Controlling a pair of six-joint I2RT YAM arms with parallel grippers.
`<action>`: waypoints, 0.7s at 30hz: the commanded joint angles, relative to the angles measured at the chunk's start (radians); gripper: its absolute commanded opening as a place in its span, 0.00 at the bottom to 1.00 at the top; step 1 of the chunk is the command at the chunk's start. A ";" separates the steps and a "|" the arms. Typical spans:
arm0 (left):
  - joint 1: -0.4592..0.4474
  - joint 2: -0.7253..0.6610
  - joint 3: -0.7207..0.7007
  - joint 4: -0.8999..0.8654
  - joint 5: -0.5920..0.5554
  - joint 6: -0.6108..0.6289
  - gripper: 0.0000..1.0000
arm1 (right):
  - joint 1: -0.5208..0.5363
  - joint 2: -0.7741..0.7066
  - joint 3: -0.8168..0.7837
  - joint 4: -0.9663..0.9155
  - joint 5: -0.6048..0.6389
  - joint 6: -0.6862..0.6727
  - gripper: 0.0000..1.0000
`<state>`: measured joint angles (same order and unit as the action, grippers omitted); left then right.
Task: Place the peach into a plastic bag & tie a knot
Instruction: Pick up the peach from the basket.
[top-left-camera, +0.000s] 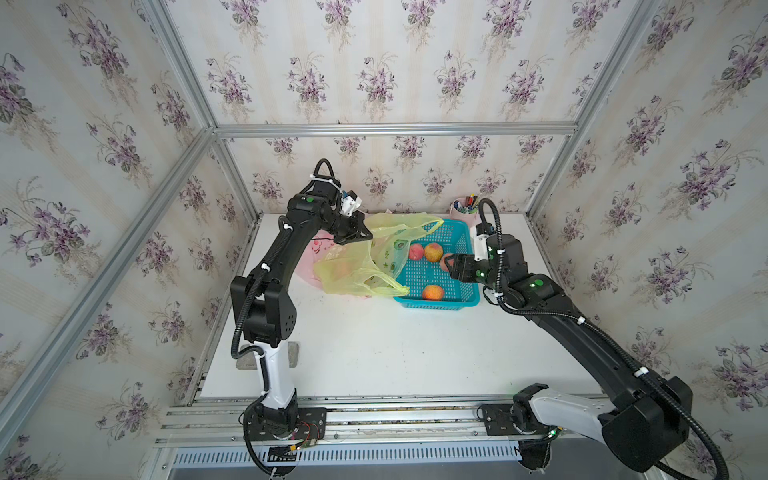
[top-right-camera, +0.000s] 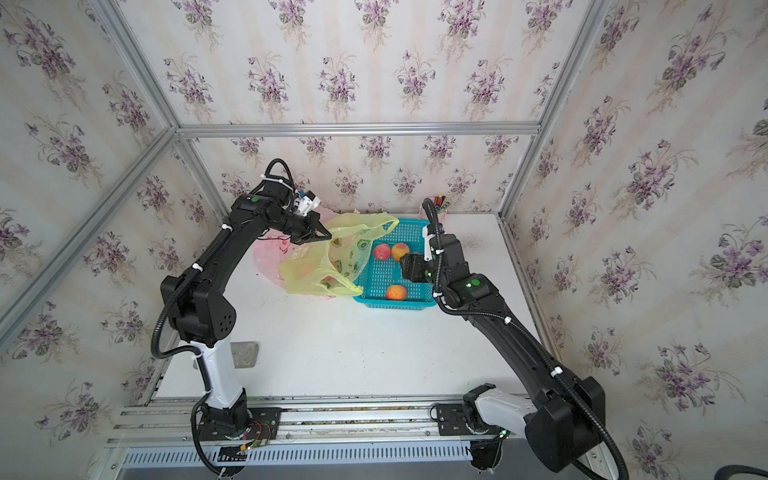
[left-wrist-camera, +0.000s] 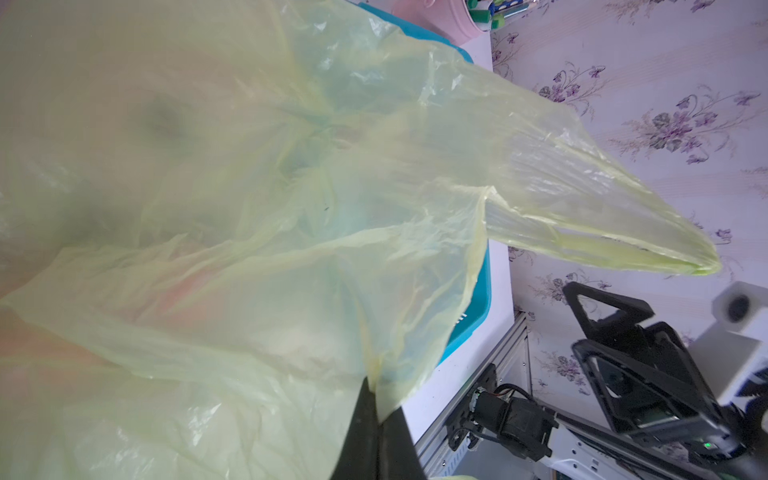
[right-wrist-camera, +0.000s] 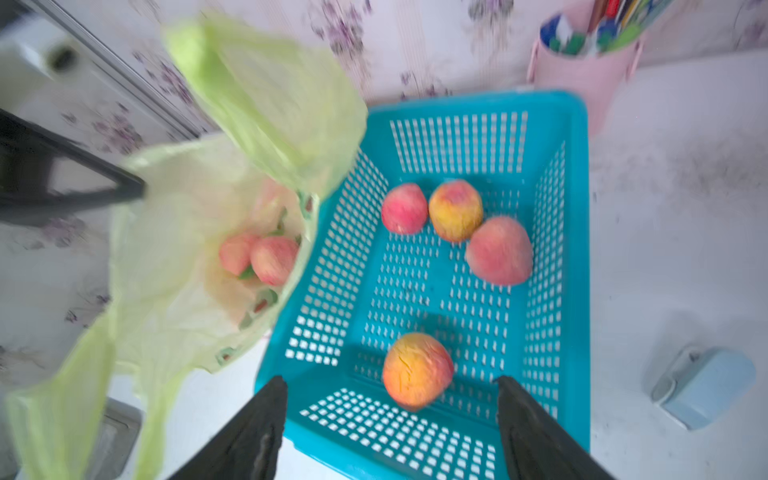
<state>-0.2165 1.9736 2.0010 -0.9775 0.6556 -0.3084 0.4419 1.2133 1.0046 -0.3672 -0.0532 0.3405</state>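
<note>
A yellow-green plastic bag (top-left-camera: 365, 266) (top-right-camera: 324, 270) stands open beside the blue basket (top-left-camera: 453, 305) (right-wrist-camera: 478, 102). My left gripper (top-left-camera: 368, 236) (left-wrist-camera: 376, 390) is shut on the bag's rim and holds it up; in the left wrist view the bag (left-wrist-camera: 291, 208) fills most of the picture. Two peaches (right-wrist-camera: 270, 259) lie inside the bag (right-wrist-camera: 174, 249). Several more peaches lie in the basket, one (right-wrist-camera: 417, 370) nearest me. My right gripper (top-left-camera: 451, 264) (right-wrist-camera: 390, 382) hovers open over the basket's near side with nothing between its fingers.
A pink cup of pens (top-left-camera: 465, 208) (right-wrist-camera: 582, 75) stands behind the basket at the back wall. A pink bag (top-left-camera: 309, 249) lies under the yellow one. A pale blue object (right-wrist-camera: 702, 386) sits right of the basket. A grey pad (top-left-camera: 249, 361) lies by the left arm's base.
</note>
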 joint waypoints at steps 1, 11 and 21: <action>0.000 -0.023 -0.017 0.023 0.013 -0.002 0.00 | -0.006 0.079 -0.017 0.021 -0.064 0.015 0.83; -0.001 -0.037 -0.032 0.039 0.018 -0.009 0.00 | -0.002 0.383 0.073 0.028 -0.091 -0.020 0.91; -0.001 -0.039 -0.034 0.042 0.021 -0.002 0.00 | 0.021 0.526 0.058 0.082 -0.103 -0.009 0.86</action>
<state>-0.2169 1.9434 1.9682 -0.9504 0.6598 -0.3172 0.4591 1.7142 1.0630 -0.3294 -0.1482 0.3225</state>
